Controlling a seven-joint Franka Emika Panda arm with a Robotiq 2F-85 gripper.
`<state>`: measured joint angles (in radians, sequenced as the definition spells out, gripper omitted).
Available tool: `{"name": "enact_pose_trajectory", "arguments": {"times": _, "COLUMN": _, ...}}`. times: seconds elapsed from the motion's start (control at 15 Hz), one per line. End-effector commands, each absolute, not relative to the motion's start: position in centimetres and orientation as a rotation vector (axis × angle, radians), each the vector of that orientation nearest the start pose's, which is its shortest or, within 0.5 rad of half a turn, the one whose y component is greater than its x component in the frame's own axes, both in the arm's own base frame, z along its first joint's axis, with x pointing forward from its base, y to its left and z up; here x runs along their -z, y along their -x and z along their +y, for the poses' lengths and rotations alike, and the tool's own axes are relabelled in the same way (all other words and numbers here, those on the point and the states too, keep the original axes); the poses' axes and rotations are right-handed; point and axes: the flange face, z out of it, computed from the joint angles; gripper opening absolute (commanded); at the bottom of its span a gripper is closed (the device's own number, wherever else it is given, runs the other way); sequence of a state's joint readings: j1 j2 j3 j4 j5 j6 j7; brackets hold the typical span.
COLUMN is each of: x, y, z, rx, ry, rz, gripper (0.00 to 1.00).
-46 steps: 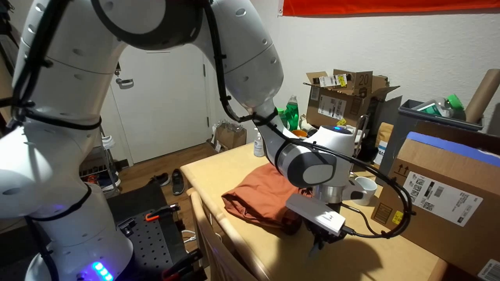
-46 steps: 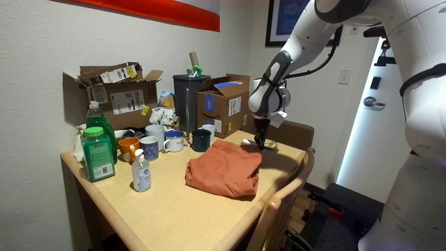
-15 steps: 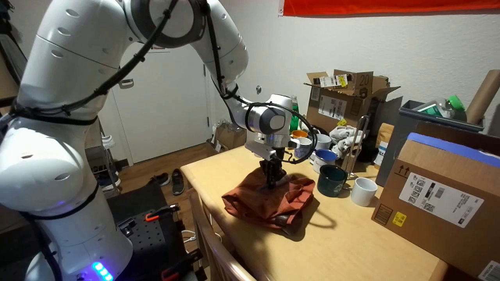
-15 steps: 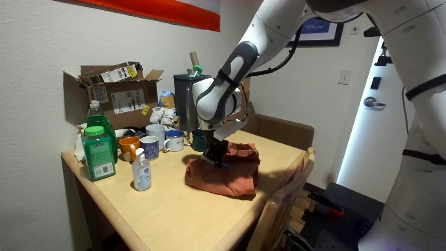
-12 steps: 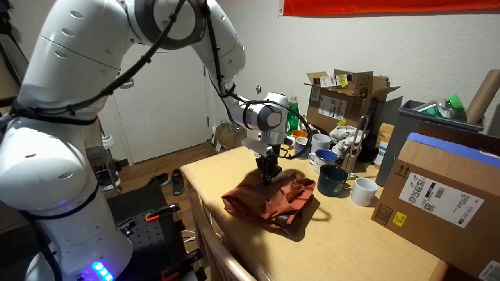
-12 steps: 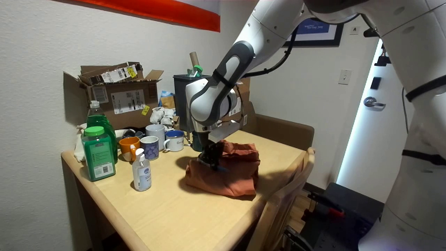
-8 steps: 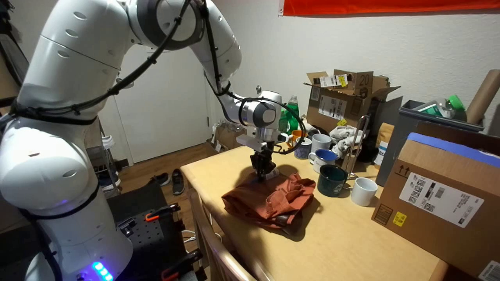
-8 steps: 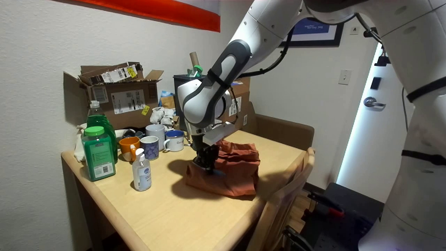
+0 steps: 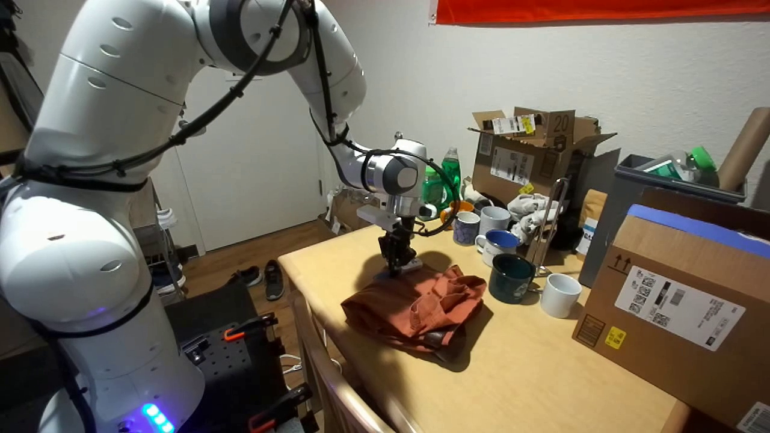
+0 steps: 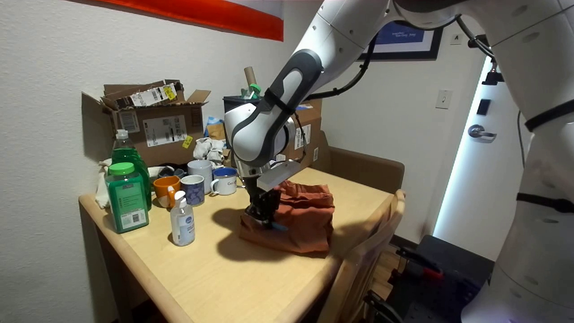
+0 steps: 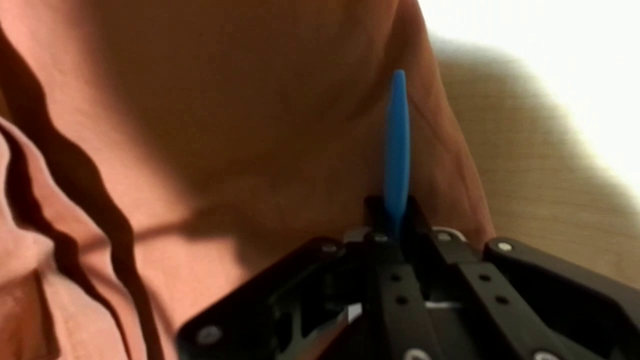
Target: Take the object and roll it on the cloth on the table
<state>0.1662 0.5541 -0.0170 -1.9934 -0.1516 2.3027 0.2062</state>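
Over cloth (image 10: 309,224), earlier beside: hand (image 11: 395,220) gripping object (image 11: 398,145).

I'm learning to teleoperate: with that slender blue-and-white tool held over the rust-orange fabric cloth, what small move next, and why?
I'd probably ease the black gripper towards the middle of the cloth: its jaws are shut on the tool near the cloth's edge, with the tan wooden table just beyond.

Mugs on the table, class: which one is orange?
The orange mug, standing in an exterior view between the green-capped bottle and the patterned mug. Its colour sets it apart: no other mug in view is orange.
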Motion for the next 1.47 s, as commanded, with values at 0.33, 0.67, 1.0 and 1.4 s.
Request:
{"name": "enact_pose_trajectory", "arguments": {"times": 0.33, "x": -16.1, "y": -54.1, "z": 7.8, "rx": -0.437, "ry": 3.258, "rz": 0.087, "gripper": 0.03}}
{"name": "enact_pose_trajectory", "arguments": {"times": 0.67, "x": -15.4, "y": -55.3, "z": 7.9, "rx": -0.425, "ry": 3.26, "rz": 0.037, "gripper": 0.11}}
{"name": "enact_pose_trajectory", "arguments": {"times": 1.0, "x": -15.3, "y": -54.6, "z": 8.2, "rx": -0.402, "ry": 3.259, "rz": 0.022, "gripper": 0.03}}
{"name": "enact_pose_trajectory", "arguments": {"times": 1.4, "x": -13.7, "y": -53.4, "z": 7.4, "rx": -0.337, "ry": 3.274, "rz": 0.018, "gripper": 0.03}}
